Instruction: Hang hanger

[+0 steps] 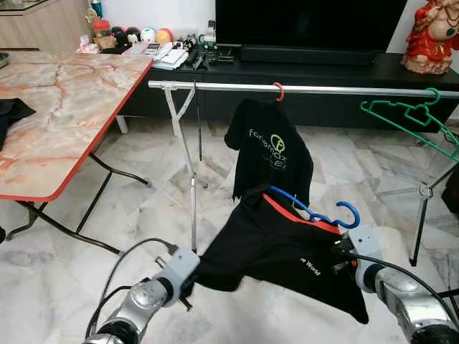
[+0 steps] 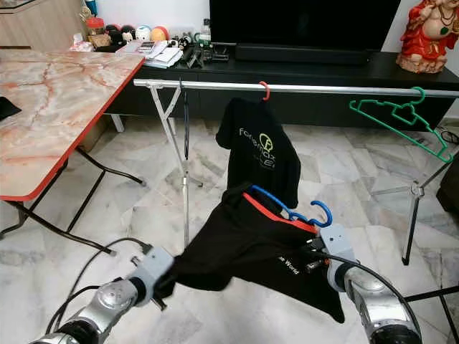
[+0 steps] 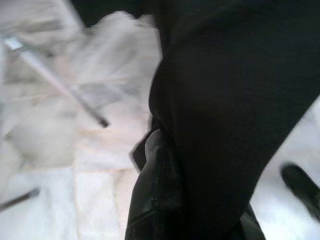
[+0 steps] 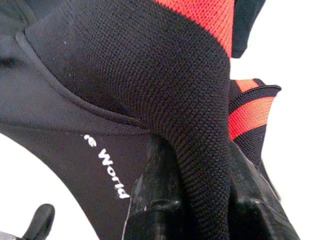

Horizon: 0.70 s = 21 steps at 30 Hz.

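A black shirt with a red collar (image 1: 272,251) is stretched between my two grippers, low in front of the silver clothes rail (image 1: 344,89). A blue hanger (image 1: 315,213) sits in its neck, hook up and pointing right, below the rail. My left gripper (image 1: 188,283) is shut on the shirt's left edge; one finger (image 3: 155,190) presses into the dark cloth. My right gripper (image 1: 343,254) is shut on the shirt's collar, with the fabric pinched between its fingers (image 4: 155,200). Another black shirt (image 1: 271,147) hangs from the rail on a red hanger (image 1: 279,91).
A green hanger without clothes hangs at the rail's right end. A marble-top folding table (image 1: 64,107) stands to the left. The rack's upright (image 1: 193,193) rises just ahead of my left arm. Behind the rail run a black TV cabinet (image 1: 323,72) and a red statue (image 1: 432,36).
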Tool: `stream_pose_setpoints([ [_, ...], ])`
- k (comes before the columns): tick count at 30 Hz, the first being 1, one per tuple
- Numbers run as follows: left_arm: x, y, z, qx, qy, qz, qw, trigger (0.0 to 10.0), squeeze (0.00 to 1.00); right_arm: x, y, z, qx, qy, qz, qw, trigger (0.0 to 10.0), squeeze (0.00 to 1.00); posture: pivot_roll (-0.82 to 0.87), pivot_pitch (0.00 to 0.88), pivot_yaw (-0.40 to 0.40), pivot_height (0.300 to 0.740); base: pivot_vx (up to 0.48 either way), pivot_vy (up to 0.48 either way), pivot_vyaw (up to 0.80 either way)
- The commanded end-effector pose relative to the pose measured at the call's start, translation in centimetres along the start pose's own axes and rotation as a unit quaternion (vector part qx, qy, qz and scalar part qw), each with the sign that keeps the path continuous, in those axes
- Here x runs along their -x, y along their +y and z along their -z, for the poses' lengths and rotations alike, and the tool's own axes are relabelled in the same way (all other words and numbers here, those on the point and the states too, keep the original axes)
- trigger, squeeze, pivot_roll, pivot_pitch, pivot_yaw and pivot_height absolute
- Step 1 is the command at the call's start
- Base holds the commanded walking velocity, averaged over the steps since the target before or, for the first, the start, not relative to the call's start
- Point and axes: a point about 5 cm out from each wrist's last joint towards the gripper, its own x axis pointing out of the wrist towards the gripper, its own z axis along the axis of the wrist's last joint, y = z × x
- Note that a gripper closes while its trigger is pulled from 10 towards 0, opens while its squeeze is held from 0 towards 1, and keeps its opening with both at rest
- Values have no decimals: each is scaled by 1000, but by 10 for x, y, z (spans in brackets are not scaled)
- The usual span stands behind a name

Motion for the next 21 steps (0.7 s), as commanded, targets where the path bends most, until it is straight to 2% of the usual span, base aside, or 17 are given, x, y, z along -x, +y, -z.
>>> stream_pose_setpoints([
  [1,5,-12,22,-13,46,38,998,0,0,4,-16,-14,-27,-36,37,998,10000,0,48,119,-36,740,0,0,0],
  [2,3,-15,18,-12,40,55,998,0,0,2,-12,-13,-22,-35,25,999,10000,0,48,119,-36,740,0,0,0],
  [5,0,-19,10,6,21,73,997,0,0,1,-11,-14,-13,-42,36,998,10000,0,45,119,-36,740,0,0,0],
  [6,-1,-20,6,13,12,80,997,353,0,0,-10,-15,-19,-46,32,998,10000,0,46,118,-36,740,0,0,0],
  [7,-2,-20,5,10,10,83,996,2471,0,0,-9,-15,-19,-45,27,998,10000,0,46,118,-36,740,0,0,0],
  [8,-2,-20,5,2,10,86,996,8549,0,-1,-7,-14,-14,-41,17,999,10000,0,46,118,-36,740,0,0,0],
  [9,-2,-20,5,-4,10,84,996,10000,0,-1,1,-10,9,-22,-23,999,10000,0,46,118,-36,740,0,0,0],
  [10,-2,-20,5,-4,10,84,996,10000,0,-1,1,-10,9,-22,-23,999,10000,0,46,118,-36,740,0,0,0],
  [11,-2,-20,5,-5,9,82,997,10000,635,-1,3,-8,16,-15,-36,999,10000,0,45,116,-35,740,0,0,0],
  [12,-2,-15,0,-6,-7,60,998,10000,1000,0,9,1,57,15,-76,995,10000,0,45,115,-36,740,0,0,0],
  [13,-2,-15,0,-6,-7,60,998,10000,1000,0,9,1,57,15,-76,995,10000,0,45,115,-36,740,0,0,0],
  [15,-1,-9,-4,0,-22,42,999,10000,1000,6,14,21,153,82,-139,975,10000,0,44,112,-38,740,0,0,0],
  [16,-1,-9,-4,0,-22,42,999,10000,1000,6,14,21,153,82,-139,975,10000,0,44,112,-38,740,0,0,0],
  [17,-1,-8,-3,-11,-17,39,999,10000,1000,9,13,28,184,105,-158,964,10000,0,44,111,-39,740,0,0,0],
  [21,2,-10,5,-31,3,62,998,10000,1000,12,9,31,198,122,-168,958,10000,0,44,106,-42,740,0,0,0],
])
